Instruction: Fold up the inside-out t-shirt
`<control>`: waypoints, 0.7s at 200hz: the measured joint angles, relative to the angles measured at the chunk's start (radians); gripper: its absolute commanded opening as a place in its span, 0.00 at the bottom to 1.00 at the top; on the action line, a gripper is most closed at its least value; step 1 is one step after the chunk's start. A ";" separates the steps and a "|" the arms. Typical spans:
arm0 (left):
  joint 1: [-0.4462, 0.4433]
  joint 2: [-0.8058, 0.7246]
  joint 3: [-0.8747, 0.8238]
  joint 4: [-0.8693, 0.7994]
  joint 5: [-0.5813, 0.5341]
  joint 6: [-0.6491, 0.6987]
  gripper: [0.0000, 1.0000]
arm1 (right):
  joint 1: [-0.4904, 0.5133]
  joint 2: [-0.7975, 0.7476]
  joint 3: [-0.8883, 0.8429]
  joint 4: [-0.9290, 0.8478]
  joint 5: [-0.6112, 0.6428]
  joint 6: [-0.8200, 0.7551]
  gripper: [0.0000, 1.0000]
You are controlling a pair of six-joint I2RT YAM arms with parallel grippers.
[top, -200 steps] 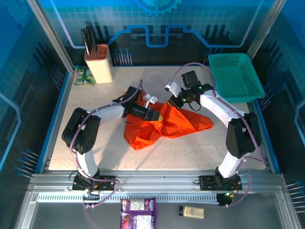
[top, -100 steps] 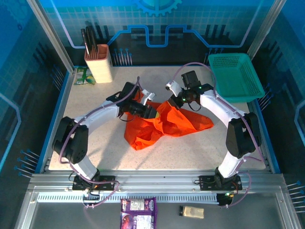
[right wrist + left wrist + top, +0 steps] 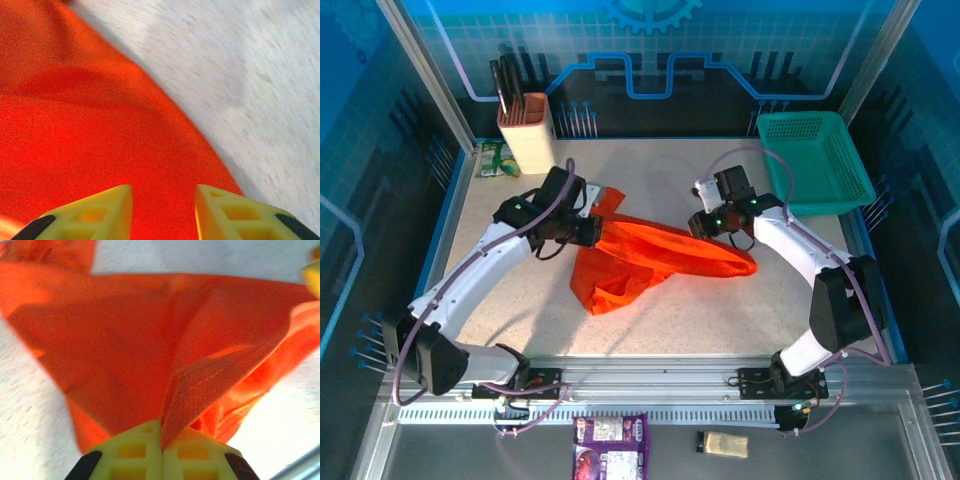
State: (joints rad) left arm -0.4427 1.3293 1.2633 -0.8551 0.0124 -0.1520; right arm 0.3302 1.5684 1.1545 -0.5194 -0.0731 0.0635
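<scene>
Pinching a seam fold of the orange t-shirt [image 3: 650,255] between tightly closed left jaws; holding right jaws parted above its cloth, gripping nothing. Stretched, rumpled, on the tabletop [image 3: 740,310] between both arms, apart from teal basket [image 3: 815,160].

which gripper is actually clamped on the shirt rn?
The left gripper: it is pinched shut on a seamed fold of the orange t-shirt. The right gripper is open, with cloth showing through the gap.
</scene>
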 measured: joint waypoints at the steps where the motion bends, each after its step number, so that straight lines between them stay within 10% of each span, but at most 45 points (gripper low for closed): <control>1: 0.000 -0.001 -0.002 -0.003 -0.004 -0.002 0.02 | -0.003 0.000 -0.002 -0.004 0.003 0.006 0.39; 55: 0.000 -0.059 -0.187 -0.103 -0.175 -0.114 0.04 | -0.201 0.045 -0.157 -0.072 0.042 0.266 0.47; 140: -0.006 -0.217 -0.429 -0.037 -0.249 -0.340 0.09 | -0.154 -0.139 -0.448 -0.057 -0.085 0.480 0.53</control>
State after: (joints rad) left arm -0.4492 1.1118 0.8345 -0.8925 -0.2371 -0.4923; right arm 0.1764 1.4296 0.7063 -0.5766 -0.1585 0.5430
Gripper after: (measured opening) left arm 0.094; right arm 0.517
